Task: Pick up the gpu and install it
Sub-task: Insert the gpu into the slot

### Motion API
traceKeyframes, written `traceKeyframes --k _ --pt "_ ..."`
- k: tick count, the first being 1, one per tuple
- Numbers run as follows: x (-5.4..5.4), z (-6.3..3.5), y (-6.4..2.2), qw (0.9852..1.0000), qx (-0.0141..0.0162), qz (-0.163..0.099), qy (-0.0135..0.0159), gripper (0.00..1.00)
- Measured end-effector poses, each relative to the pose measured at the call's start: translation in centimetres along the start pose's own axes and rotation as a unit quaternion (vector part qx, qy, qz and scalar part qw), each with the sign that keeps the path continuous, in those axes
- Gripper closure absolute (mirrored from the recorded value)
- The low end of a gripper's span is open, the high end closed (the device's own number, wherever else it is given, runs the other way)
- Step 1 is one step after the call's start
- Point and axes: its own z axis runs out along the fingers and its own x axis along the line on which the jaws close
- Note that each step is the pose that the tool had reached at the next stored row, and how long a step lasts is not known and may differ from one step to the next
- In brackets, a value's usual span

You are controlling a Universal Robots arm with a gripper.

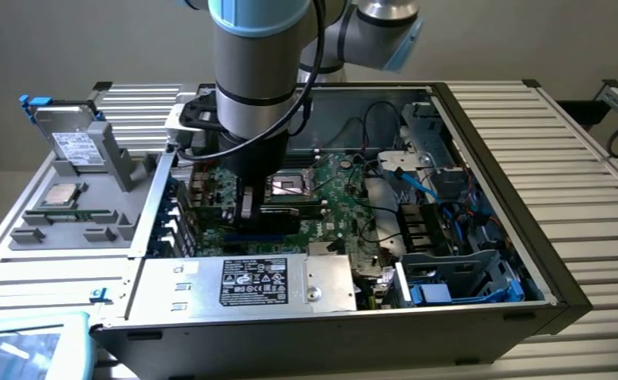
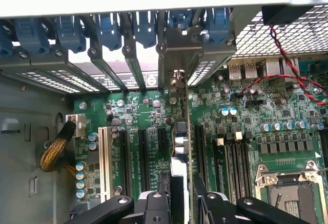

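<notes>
The gpu (image 2: 182, 131) stands on edge over the green motherboard (image 2: 246, 126), seen as a thin upright card in line with one of the long black expansion slots. Its metal bracket (image 2: 177, 49) reaches the rear slot openings under the blue clips (image 2: 107, 29). My gripper (image 2: 180, 187) is shut on the card, one black finger on each face. In the exterior view the gripper (image 1: 248, 204) is lowered inside the open computer case, holding the dark gpu (image 1: 246, 218) just above the motherboard (image 1: 335, 198), at the exterior view's left of the CPU socket (image 1: 287, 186).
A silver power supply (image 1: 251, 281) fills the case's near side. Drive cages and blue cables (image 1: 425, 190) sit at the exterior view's right. A red wire (image 2: 287, 65) and a yellow braided cable (image 2: 54, 152) lie near the board. A hard drive (image 1: 71, 146) rests on the grey tray outside.
</notes>
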Motion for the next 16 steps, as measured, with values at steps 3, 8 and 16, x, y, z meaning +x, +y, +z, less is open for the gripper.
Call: traceKeyframes --k 3,8,16 --pt "0.0 -0.03 0.0 1.0 -0.0026 -0.001 -0.0015 0.72" --pt "0.0 -0.03 0.0 1.0 -0.0035 -0.001 -0.002 0.72" --pt "0.07 0.18 0.03 1.0 -0.0049 -0.002 -0.0022 0.72"
